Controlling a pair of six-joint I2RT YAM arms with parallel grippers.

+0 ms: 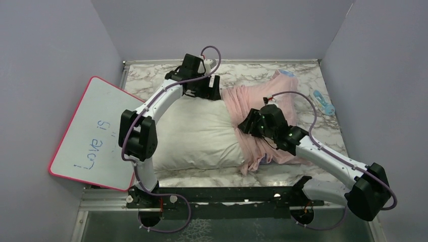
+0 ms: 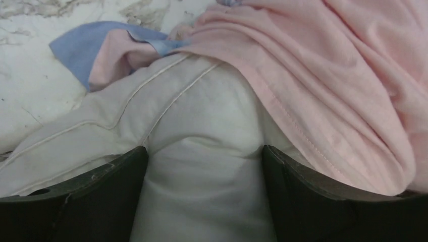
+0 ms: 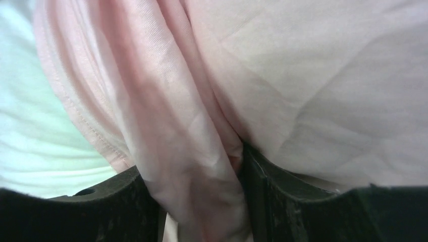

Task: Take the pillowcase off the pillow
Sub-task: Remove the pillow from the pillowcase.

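The white pillow [image 1: 197,136] lies across the marble table. The pink pillowcase [image 1: 252,98] is bunched over its right end. My left gripper [image 1: 209,93] is at the pillow's far edge, beside the case's hem. In the left wrist view its jaws [image 2: 204,151] are open around a bulge of white pillow [image 2: 202,111], with the pink case [image 2: 328,75] and a blue fold [image 2: 81,43] just beyond. My right gripper [image 1: 250,126] sits on the bunched case. In the right wrist view it [image 3: 192,159] is partly open around a pink fold of the pillowcase [image 3: 303,75], with bare pillow [image 3: 30,126] at the left.
A pink-edged whiteboard [image 1: 96,133] leans at the left, over the table's edge. A small blue object [image 1: 323,102] lies on the marble table [image 1: 242,70] at the far right. Grey walls close in the back and both sides.
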